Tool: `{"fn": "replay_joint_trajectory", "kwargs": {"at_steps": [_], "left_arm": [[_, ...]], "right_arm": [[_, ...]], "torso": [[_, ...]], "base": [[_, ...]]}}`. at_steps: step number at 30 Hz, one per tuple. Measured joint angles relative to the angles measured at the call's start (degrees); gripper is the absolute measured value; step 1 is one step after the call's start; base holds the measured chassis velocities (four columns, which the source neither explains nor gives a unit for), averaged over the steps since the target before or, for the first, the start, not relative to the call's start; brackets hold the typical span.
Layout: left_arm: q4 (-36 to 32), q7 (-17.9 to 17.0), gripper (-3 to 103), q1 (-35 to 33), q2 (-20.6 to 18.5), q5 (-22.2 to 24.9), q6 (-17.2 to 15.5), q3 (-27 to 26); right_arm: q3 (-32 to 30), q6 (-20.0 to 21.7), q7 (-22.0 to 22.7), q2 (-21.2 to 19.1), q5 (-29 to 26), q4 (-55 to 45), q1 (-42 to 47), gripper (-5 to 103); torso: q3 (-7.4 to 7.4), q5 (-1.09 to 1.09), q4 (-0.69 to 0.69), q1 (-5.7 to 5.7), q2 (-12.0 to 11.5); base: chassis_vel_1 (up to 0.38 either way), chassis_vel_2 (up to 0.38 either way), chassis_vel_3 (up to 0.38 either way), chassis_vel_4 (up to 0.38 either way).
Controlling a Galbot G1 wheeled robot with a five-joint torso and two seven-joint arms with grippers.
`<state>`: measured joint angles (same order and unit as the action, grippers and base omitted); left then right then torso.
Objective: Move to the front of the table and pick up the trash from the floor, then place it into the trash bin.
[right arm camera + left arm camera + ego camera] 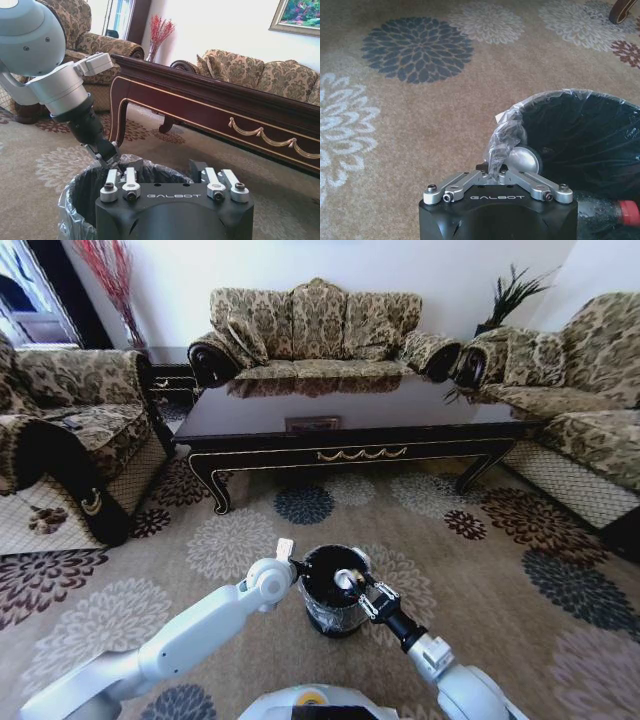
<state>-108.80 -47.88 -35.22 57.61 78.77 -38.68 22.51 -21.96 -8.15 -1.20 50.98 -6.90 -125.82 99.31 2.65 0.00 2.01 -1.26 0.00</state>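
The black trash bin [333, 612] with its clear liner stands on the carpet in front of the long dark table [350, 415]. My left gripper [497, 167] is shut on a pinch of the liner at the bin's rim [580, 97], and it also shows in the head view [298, 575]. A shiny round object [522, 159] lies just inside the rim beside it. A red-capped bottle [627, 212] lies inside the bin. My right gripper [172, 175] hangs open over the bin's mouth [87, 185], nothing between its fingers, opposite the left gripper [109, 157].
Patterned sofas ring the table: one behind it [315, 325], an armchair on the left [60, 440], another sofa on the right [580, 380]. Floral carpet [500, 570] lies open around the bin. The table's curved leg [117, 117] stands well behind the bin, off to the left.
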Motion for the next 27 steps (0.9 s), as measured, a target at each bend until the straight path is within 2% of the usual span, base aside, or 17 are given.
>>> {"fn": "replay_joint_trajectory", "kwargs": {"at_steps": [3, 5, 6, 7, 9, 10, 11, 14, 17, 18, 20, 22, 25, 27], "left_arm": [[-0.11, 0.01, 4, -0.09, -0.31, 0.0, 0.01, -0.3], [-0.44, 0.05, 4, -0.92, -1.26, -0.06, 0.03, -1.53], [-0.44, 0.05, 4, -0.92, -1.26, -0.06, 0.03, -1.53], [-0.64, 0.07, 4, -1.4, -1.66, -0.1, 0.03, -2.12], [-1.42, 0.22, 4, -2.94, -3.19, -0.18, 0.03, -4.13], [-1.71, 0.27, 4, -3.62, -3.83, -0.19, 0.03, -5.22], [-1.71, 0.27, 4, -3.62, -3.83, -0.19, 0.03, -5.22], [-2.47, 0.3, 4, -5.16, -6.24, -0.09, 0.03, -9.39], [-2.79, 0.42, 4, -5.87, -7.59, -0.05, 0.01, -11.45], [-3.27, 0.67, 4, -7.26, -9.03, 0.05, -0.06, -14.22], [-3.4, 0.74, 4, -7.96, -9.52, 0.12, -0.09, -15.36], [-3.58, 1.22, 4, -11.31, -11.26, 0.11, -0.17, -19.76], [-3.6, 1.82, 4, -13.08, -12.16, -0.35, -0.17, -21.51], [-3.37, 3.4, 4, -16.75, -13.75, -1.82, -0.07, -24.32]], "right_arm": [[-0.03, 0.01, 0.02, -0.04, -0.13, -0.13, -0.24, 59], [-0.12, 0.25, 0.78, -0.01, -1.2, -0.58, -1.25, 70], [-0.12, 0.25, 0.78, -0.01, -1.2, -0.58, -1.25, 70], [-0.27, 0.58, 1.38, 0.07, -2.15, -0.83, -1.99, 76], [-1.26, 2.36, 3.16, -0.04, -6.67, -1.65, -5.09, 86], [-1.72, 3.36, 4.03, -0.25, -9.15, -1.75, -6.78, 86], [-1.72, 3.36, 4.03, -0.25, -9.15, -1.75, -6.78, 86], [-2.78, 6.75, 7.54, -1.02, -18.26, -0.45, -12.61, 99], [-2.82, 8.27, 9.16, -1.11, -21.3, 0.97, -15.01, 100], [-2.24, 9.49, 10.59, -0.99, -23.52, 3.29, -17.57, 100], [-1.79, 9.9, 11.12, -0.8, -24.26, 4.74, -18.82, 100], [0.56, 10.65, 12.07, -0.01, -25.7, 10.34, -22.86, 100], [2.34, 10.99, 12.51, 0.62, -26.13, 13.77, -25.52, 100], [6.38, 11.68, 13.1, 1.89, -26.63, 20.21, -31.17, 100]], "torso": [[0.0, 0.0, 0.0, 0.0, 0.0], [0.0, 0.0, 0.01, 0.0, 0.0], [0.0, 0.0, 0.01, 0.0, 0.0], [0.0, 0.0, 0.01, 0.0, 0.0], [0.0, -0.01, 0.0, 0.0, 0.0], [0.0, -0.01, -0.01, 0.0, 0.0], [0.0, -0.01, -0.01, 0.0, 0.0], [0.0, -0.01, -0.02, 0.0, 0.0], [0.0, -0.02, -0.01, 0.0, 0.0], [0.0, -0.01, 0.0, 0.0, 0.0], [0.0, 0.0, -0.01, 0.0, 0.0], [0.0, -0.01, -0.01, 0.0, 0.0], [0.0, 0.0, 0.0, 0.0, 0.0], [0.0, -0.01, -0.01, 0.0, 0.0]], "base": [[0.0, 0.0, 0.0, 0.0], [0.0, 0.0, 0.0, 0.0], [0.0, 0.0, 0.0, 0.0], [0.0, 0.0, 0.0, 0.0], [0.0, 0.0, 0.0, 0.0], [0.0, 0.0, 0.0, 0.0], [0.0, 0.0, 0.0, 0.0], [0.0, 0.0, 0.0, 0.0], [0.0, 0.0, 0.0, 0.0], [0.0, 0.0, 0.0, 0.0], [0.0, 0.0, 0.0, 0.0], [0.0, 0.0, 0.0, 0.0], [0.0, 0.0, 0.0, 0.0], [0.0, 0.0, 0.0, 0.0]]}}
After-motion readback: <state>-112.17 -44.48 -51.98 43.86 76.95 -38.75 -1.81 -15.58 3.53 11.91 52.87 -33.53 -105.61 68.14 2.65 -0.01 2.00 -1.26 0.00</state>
